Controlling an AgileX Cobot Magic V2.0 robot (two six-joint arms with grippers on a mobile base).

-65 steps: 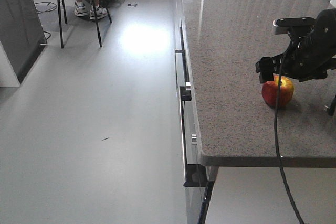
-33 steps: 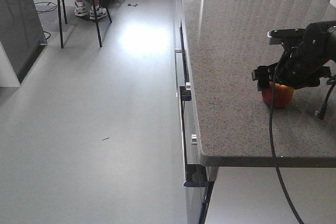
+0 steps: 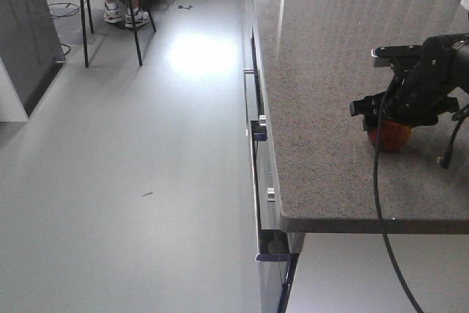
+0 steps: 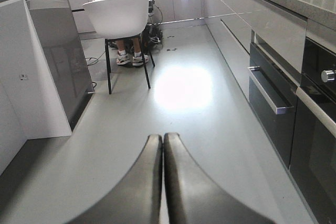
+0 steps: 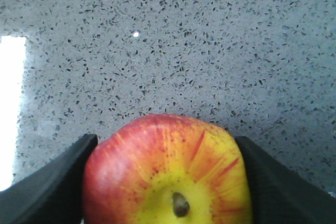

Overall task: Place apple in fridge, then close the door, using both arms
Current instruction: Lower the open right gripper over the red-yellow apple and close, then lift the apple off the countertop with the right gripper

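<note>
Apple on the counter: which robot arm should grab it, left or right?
Right. The right end effector is down over the apple on the counter, a finger at each side. The left end effector is shut and faces along the aisle.

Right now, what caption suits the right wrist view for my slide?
Right gripper straddling a red-and-yellow apple, stem end facing the camera, on a speckled grey countertop.

My right end effector sits lower than a second ago, now straddling the small round red-and-yellow apple and covering its top.
</note>
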